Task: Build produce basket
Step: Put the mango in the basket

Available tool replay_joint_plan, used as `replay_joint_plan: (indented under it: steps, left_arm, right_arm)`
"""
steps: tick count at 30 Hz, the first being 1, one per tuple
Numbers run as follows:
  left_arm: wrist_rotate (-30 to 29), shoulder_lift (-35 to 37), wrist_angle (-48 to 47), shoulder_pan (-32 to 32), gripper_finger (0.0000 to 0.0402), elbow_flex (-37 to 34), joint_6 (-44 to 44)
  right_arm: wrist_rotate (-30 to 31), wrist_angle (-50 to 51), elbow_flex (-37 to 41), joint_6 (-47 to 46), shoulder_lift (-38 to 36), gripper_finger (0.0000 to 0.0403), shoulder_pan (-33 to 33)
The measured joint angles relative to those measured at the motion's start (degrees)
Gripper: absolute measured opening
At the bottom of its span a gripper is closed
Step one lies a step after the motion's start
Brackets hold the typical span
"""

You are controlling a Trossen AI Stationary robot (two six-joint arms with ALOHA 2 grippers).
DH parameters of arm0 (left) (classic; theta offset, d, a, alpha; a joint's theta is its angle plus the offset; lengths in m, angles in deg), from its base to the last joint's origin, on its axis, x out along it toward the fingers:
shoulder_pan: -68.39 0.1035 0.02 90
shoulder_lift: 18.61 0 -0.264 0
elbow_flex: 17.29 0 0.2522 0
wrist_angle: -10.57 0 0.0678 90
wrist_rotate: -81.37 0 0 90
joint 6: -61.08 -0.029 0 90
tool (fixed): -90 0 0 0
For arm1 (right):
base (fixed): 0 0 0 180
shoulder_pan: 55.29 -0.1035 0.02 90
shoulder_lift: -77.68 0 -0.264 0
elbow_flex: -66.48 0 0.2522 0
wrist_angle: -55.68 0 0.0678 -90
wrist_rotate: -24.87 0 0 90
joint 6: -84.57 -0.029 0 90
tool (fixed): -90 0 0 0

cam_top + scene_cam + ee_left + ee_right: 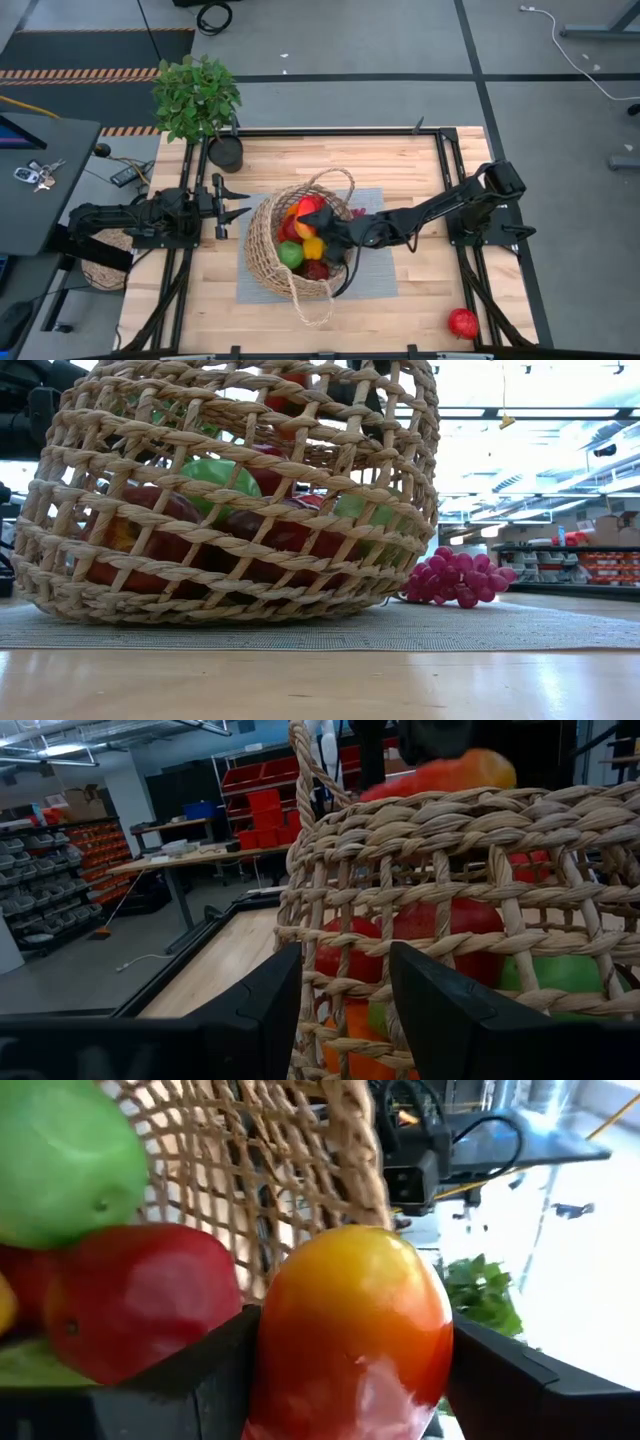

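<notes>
One orange-red fruit sits clamped in the right pincer over the basket mid-tabletop, likely smooth, firm and slippery, best gripped across its middle; left pincer waits spread at basket's left.

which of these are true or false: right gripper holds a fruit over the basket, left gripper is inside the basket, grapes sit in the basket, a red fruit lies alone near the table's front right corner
1. The right gripper holds an orange-red fruit over the basket. True.
2. The left gripper is inside the basket. False: it waits open beside the basket.
3. The grapes sit in the basket. False: they lie on the mat beside it.
4. A red fruit lies alone near the table's front right corner. True.
</notes>
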Motion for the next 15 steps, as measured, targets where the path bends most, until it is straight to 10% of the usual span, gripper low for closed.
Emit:
replay_joint_plan:
  steps: [15]
  left_arm:
    - [0.04, 0.02, 0.00, 0.00, 0.0160, 0.02, 0.00]
  right_arm:
    - [-10.91, -1.00, 0.00, -26.45, 1.17, 0.0278, 2.70]
